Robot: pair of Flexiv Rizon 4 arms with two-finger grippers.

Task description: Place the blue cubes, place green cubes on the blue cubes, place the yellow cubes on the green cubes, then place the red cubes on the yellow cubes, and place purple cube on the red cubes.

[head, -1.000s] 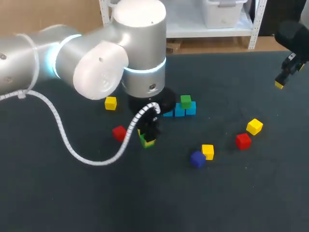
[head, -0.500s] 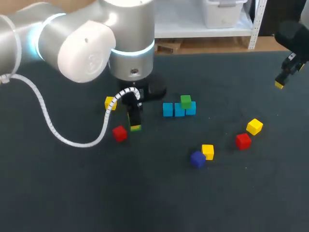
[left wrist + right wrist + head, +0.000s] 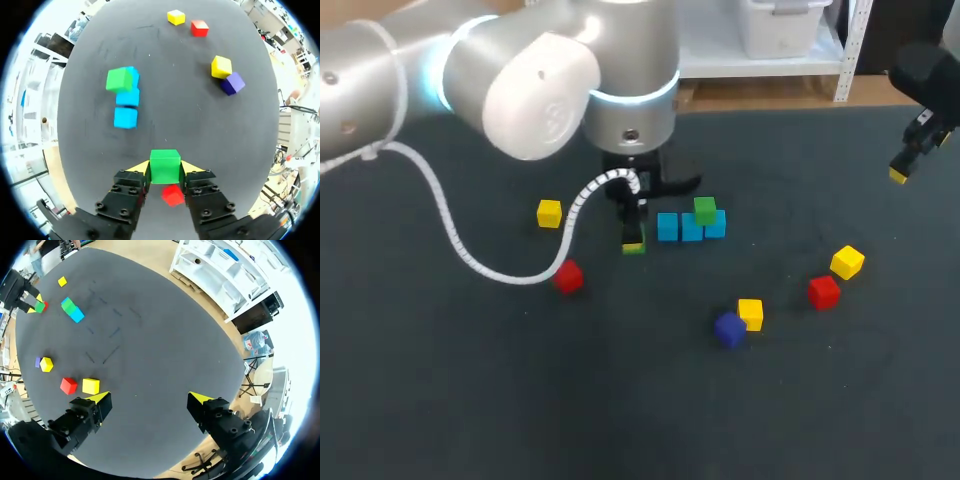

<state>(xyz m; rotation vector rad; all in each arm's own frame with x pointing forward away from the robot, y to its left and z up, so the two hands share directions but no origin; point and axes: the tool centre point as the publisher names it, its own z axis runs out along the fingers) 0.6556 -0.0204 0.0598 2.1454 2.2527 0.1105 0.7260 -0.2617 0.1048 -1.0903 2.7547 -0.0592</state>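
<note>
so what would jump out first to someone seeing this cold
The big silver left arm fills the head view's upper left, and the left gripper is shut on a green cube right beside a row of three blue cubes, whose far end already carries a second green cube. Loose yellow cubes, red cubes and a purple cube lie scattered around it.

I'm seeing my left arm (image 3: 540,90) gleaming smooth and glossy, the table (image 3: 470,400) looking matt and faintly scuffed, the green cube (image 3: 165,166) showing smooth, plastic-like faces.
</note>
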